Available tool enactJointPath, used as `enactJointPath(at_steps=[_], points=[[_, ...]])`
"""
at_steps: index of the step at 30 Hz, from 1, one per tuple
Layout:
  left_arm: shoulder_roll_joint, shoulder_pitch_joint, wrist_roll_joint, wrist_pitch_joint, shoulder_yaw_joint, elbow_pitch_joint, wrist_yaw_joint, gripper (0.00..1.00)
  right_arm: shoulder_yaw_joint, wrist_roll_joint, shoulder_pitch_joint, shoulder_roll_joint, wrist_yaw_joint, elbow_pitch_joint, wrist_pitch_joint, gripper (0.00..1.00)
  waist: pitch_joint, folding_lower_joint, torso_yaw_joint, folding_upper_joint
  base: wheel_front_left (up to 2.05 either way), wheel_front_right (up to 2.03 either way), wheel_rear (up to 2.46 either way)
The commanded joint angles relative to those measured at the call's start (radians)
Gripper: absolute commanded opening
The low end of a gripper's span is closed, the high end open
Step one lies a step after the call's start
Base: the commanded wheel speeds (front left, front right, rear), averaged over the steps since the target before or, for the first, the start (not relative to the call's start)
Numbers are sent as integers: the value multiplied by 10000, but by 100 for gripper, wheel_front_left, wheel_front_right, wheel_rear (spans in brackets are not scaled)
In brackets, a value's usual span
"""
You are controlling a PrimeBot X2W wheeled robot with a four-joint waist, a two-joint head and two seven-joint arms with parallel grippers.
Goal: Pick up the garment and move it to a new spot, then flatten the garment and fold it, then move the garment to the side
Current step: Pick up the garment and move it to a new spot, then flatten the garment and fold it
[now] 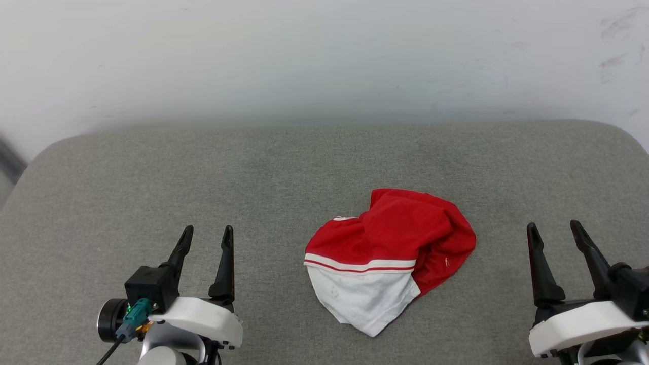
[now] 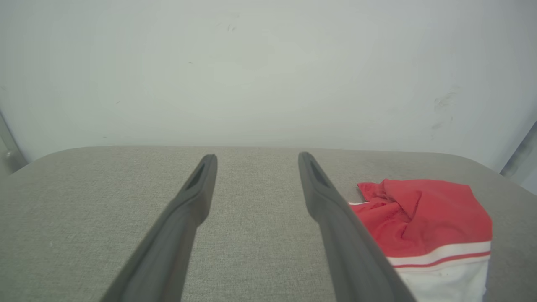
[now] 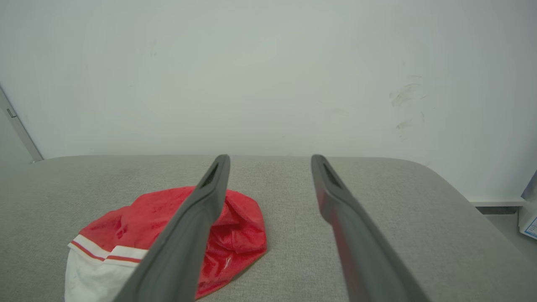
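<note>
Garment (image 1: pixel 400 243), crumpled soft red-white heap

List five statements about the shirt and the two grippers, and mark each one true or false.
1. The garment lies bunched on the grey padded surface. True.
2. The left gripper is clamped on the garment. False: its jaws are open and empty, and it is apart from the cloth.
3. The right gripper is open and holds nothing. True.
4. The garment is spread flat with its print showing. False: it is crumpled into a heap, with red fabric and a white, red-striped part on top and no print visible.
5. In the head view the garment lies between the two grippers. True.
</note>
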Motion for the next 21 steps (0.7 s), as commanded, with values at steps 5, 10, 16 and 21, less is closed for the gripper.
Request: enactJointPath(at_steps=[5, 10, 16, 21], points=[[54, -7, -37, 100, -54, -12, 76, 100, -19, -122, -24, 15, -7, -90, 59, 100, 36, 0, 33, -1, 0, 0, 0], [73, -280, 64, 521, -241, 67, 136, 100, -76, -108, -80, 15, -7, -173, 123, 100, 140, 0, 142, -1, 0, 0, 0], [88, -2008, 75, 3255, -1564, 412, -925, 100, -81, -411, -382, 15, -7, -417, 270, 100, 803, 0, 315, -1, 0, 0, 0], [-74, -2651, -155, 4967, -2289, 852, -1506, 100, -5, -376, -621, 15, -7, -430, 257, 100, 1358, 0, 118, -1, 0, 0, 0]])
